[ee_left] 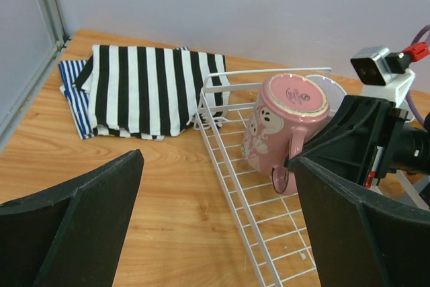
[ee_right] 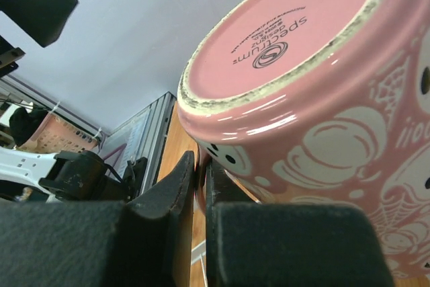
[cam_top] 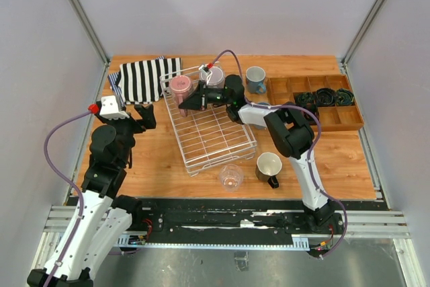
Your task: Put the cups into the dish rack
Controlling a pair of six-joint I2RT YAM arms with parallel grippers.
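**Cups at the dish rack (cam_top: 218, 142): pink mug (ee_left: 285, 122) inverted, handle pinched by the right gripper (cam_top: 188, 103)**

Left gripper (cam_top: 138, 120): fingers (ee_left: 80, 226) spread wide, nothing between them, over bare table. A striped cloth (cam_top: 144, 78) lies beyond it. The rack's long left side runs just to its right.

The rack is a white wire grid and holds two cups, both at its far end. The pink mug stands in the far left corner with its mouth down and its base up. Its long axis is close to upright, and its handle is turned toward the right gripper. The right gripper's fingers (ee_right: 178, 186) are pressed almost together on that handle, low on the mug's side. The grey-lilac cup (cam_top: 215, 75) sits just beyond the right gripper, beside the pink mug; which way it faces cannot be told.

On the table, nearer than the right gripper and just past the rack's near end, are the clear glass (cam_top: 230, 177) and the dark mug (cam_top: 269, 166). The dark mug is mouth up, showing its cream inside. To the gripper's right, beyond the forearm, the blue-grey mug (cam_top: 255, 78) stands mouth up. Farther right, a wooden tray (cam_top: 336, 117) holds dark coiled items (cam_top: 326, 97) in its far compartments.
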